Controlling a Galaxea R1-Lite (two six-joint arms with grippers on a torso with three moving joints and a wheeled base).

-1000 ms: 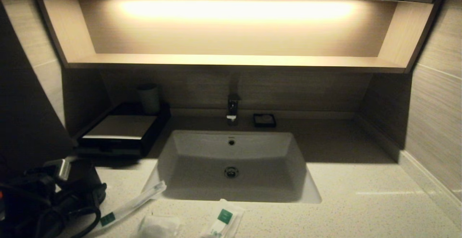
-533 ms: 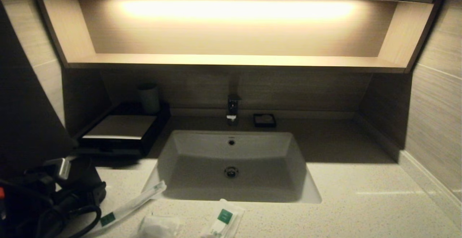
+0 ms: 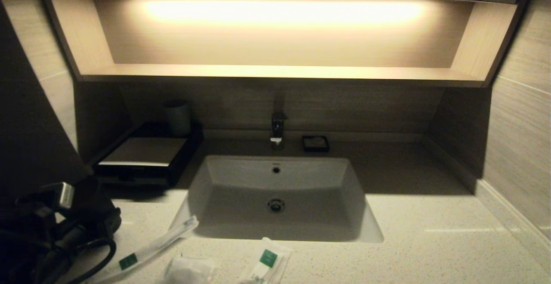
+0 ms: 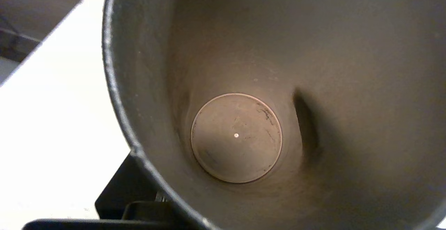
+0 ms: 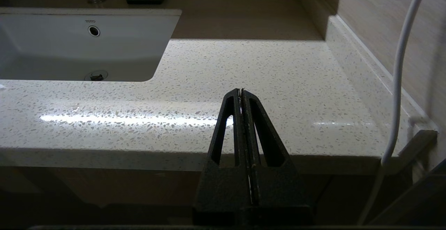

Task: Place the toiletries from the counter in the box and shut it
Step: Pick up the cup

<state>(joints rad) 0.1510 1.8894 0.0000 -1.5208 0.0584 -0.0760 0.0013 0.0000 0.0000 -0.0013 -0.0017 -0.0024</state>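
1. Compared with the earlier head views, the left arm at the counter's front-left corner has shifted: its metal wrist piece now sits farther toward the left edge and a little higher, and the dark cup [image 3: 92, 202] it carries has moved with it. The rest of the counter [image 3: 430, 249] is unchanged.
2. The left wrist view looks straight down into this grey cup [image 4: 278, 83]; only its round bottom shows, with nothing inside.
3. The box [image 3: 146, 155], black with a pale flat top, lies shut at the back-left corner, with a second cup [image 3: 177, 116] standing on its back-right corner.
4. A small black dish [image 3: 315, 143] sits at the back edge just beside the faucet [image 3: 277, 129], holding a pale bar.
5. The sink [image 3: 275, 232] basin holds nothing but its drain.
6. Along the front edge lie the toiletries: a long wrapped toothbrush [image 3: 150, 247] angled toward the sink's front-left corner, a clear crumpled packet [image 3: 189, 270] and a sachet with a green label [image 3: 267, 264].
7. The left gripper [image 3: 75, 215] holds the cup.
8. The right gripper [image 5: 241, 91] hangs off the counter's front edge near the right corner, fingers pressed together, holding nothing.
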